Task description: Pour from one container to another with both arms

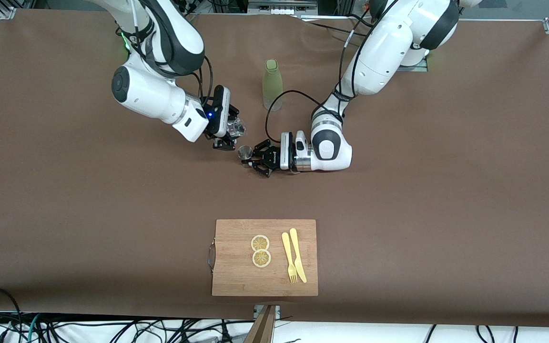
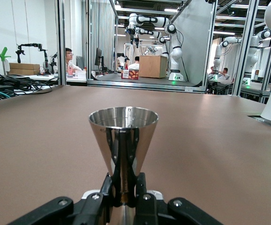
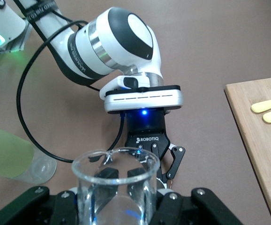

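Observation:
My left gripper [image 1: 251, 159] lies low and level over the middle of the table, shut on the waist of the silver jigger [image 1: 244, 152]. The jigger [image 2: 123, 133] stands upright with its round rim up, and the left gripper [image 2: 124, 185] clamps its narrow part. Just above and beside it, toward the right arm's end, my right gripper [image 1: 227, 140] is shut on the clear glass cup [image 1: 236, 126], held tilted. In the right wrist view the glass cup [image 3: 114, 187] sits between the right gripper [image 3: 116, 204] fingers, its mouth facing the left arm's hand. Whether anything is inside the glass does not show.
A tall olive-green bottle [image 1: 272, 85] stands farther from the front camera than both grippers. Near the front edge lies a wooden cutting board [image 1: 236, 281] with two lemon slices [image 1: 260, 243], a yellow fork [image 1: 288, 259] and a knife [image 1: 298, 259]. A black cable [image 1: 274, 107] loops beside the left wrist.

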You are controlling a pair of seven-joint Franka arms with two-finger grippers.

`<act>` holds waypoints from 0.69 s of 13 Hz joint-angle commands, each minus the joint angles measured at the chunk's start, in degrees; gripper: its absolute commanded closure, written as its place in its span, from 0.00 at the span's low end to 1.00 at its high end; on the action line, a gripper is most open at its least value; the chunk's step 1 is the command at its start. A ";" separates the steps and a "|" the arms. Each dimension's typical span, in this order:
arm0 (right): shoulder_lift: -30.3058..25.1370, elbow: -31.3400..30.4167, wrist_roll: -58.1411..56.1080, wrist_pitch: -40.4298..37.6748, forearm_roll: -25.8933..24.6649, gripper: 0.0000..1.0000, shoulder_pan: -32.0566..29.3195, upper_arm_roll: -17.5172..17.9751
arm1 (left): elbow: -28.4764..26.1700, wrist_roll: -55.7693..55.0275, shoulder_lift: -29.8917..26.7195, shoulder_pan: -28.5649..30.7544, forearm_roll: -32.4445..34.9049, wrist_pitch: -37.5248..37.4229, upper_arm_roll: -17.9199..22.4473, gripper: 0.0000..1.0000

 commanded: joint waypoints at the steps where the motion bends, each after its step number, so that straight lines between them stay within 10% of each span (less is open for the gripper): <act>1: -2.38 -1.65 -0.24 -3.09 2.78 0.97 -3.12 0.21 | 1.29 1.44 0.48 -0.34 -0.91 0.25 0.52 1.00; 9: -0.88 -1.56 -15.54 -9.52 16.42 0.97 -12.70 -0.23 | -0.21 1.35 -2.60 1.06 -0.39 -1.59 0.52 1.00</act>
